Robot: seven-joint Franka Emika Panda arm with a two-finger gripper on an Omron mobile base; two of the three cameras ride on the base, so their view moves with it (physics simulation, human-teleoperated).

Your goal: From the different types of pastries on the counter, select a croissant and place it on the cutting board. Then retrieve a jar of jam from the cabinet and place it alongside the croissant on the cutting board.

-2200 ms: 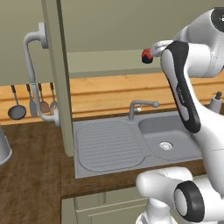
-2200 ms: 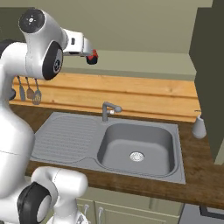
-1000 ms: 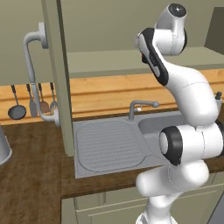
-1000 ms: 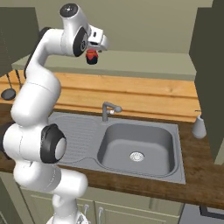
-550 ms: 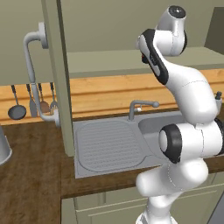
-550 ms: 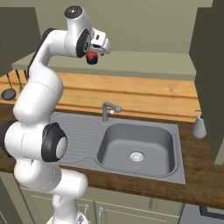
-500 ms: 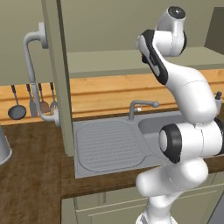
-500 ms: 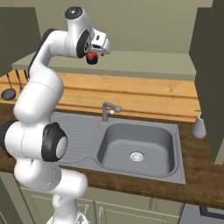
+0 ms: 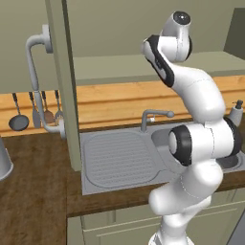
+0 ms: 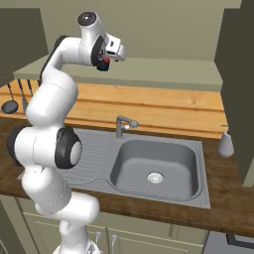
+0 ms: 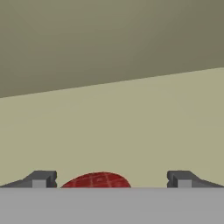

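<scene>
Right now the jam jar point(image 10: 103, 64) sits between my fingers: its red checked lid point(image 11: 96, 180) shows low in the hand view, in the gap between the two dark tips, and from the right base cam it's a dark jar w/ red, tucked under my wrist. My pincer point(image 11: 111, 180) stands as wide as it goes; can't tell if the tips actually touch the jar. It's raised high, up by the pale green wall above the wooden backsplash point(image 10: 163, 111), approx. over the draining side of the grey sink point(image 10: 154, 161). Tap point(image 10: 123, 125) stands at the sink's back edge. Ladles etc. point(image 9: 33, 112) hang at far left on the backsplash; a soap bottle point(image 9: 234, 113) stands at right, behind my arm.
</scene>
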